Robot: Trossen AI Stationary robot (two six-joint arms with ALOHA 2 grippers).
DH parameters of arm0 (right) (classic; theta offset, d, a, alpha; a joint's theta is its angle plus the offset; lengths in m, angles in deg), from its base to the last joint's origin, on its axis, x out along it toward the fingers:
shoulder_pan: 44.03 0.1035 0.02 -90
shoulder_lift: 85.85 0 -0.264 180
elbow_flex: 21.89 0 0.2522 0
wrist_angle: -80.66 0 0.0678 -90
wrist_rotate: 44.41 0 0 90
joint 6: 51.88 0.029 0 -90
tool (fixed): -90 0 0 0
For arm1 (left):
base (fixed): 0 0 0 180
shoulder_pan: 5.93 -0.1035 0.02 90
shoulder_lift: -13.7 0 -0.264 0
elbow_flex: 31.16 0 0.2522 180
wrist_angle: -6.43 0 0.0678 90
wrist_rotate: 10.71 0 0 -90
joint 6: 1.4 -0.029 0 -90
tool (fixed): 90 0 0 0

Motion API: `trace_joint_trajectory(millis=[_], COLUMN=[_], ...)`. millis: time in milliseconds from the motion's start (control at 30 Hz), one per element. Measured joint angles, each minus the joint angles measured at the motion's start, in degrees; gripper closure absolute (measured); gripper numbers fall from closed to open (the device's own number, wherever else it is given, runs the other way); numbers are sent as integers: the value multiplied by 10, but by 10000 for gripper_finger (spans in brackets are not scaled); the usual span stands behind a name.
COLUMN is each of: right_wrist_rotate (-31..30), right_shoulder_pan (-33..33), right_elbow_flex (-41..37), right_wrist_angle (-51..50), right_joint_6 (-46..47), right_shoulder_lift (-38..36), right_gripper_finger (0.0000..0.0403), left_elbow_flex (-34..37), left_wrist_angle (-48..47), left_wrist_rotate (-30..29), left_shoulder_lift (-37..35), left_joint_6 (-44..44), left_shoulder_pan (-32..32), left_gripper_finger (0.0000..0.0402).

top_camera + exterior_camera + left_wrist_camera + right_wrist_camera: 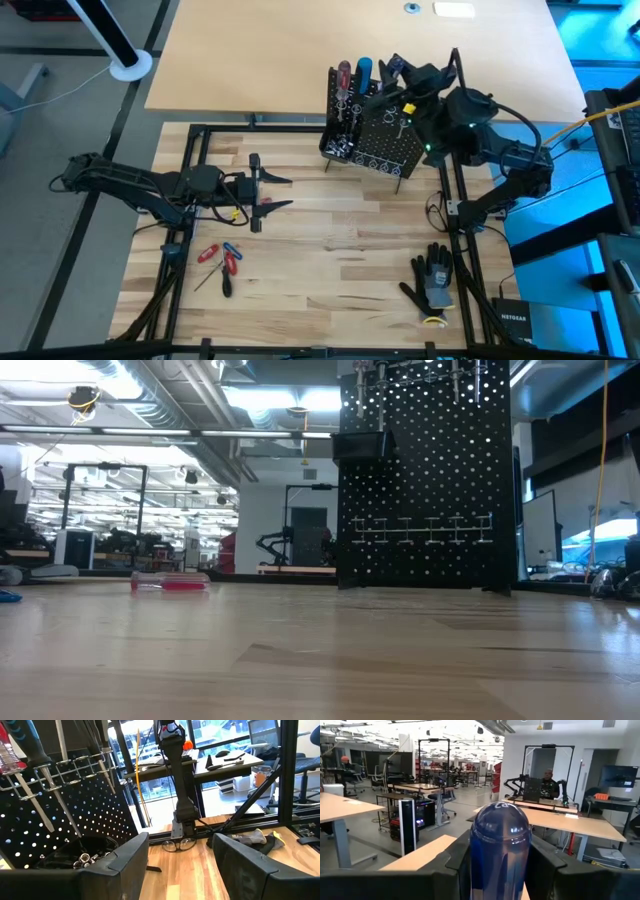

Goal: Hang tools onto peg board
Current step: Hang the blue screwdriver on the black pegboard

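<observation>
The rounded end of the translucent blue screwdriver handle carries embossed characters that appear to read "P2". In the high view, a flat black box beside the pale wooden bench bears white lettering reading "NETGEAR".

Left claw spread; right claw clamped.

A: Identify non-task items on the wooden tabletop
B: A pair of black-and-grey work gloves, located at 4 o'clock from table centre, near the edge; yellow trim at their cuffs
A: Items beyond the table?
B: A second pale tabletop at 12 o'clock. A seated person at a distant desk in the right wrist view
</observation>
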Motion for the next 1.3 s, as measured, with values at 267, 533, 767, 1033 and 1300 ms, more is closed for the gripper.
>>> trace_joint_trajectory(millis=[267,533,767,1033,1300], right_wrist_rotate=[15,32,37,49,35], right_shoulder_pan=[-16,-33,-37,-37,-41], right_elbow_flex=[0,-1,-1,-1,-1], right_wrist_angle=[-37,-141,-170,-198,-201], right_joint_6=[34,118,136,152,144], right_shoulder_lift=[2,3,3,18,41], right_gripper_finger=[268,268,272,256,253], left_elbow_flex=[0,0,0,0,0], left_wrist_angle=[0,-1,-1,-1,-2], left_wrist_rotate=[0,0,0,0,0], left_shoulder_lift=[0,0,0,0,0], left_joint_6=[1,0,2,2,3], left_shoulder_pan=[0,0,-3,-3,-3], left_gripper_finger=[192,192,192,192,192])
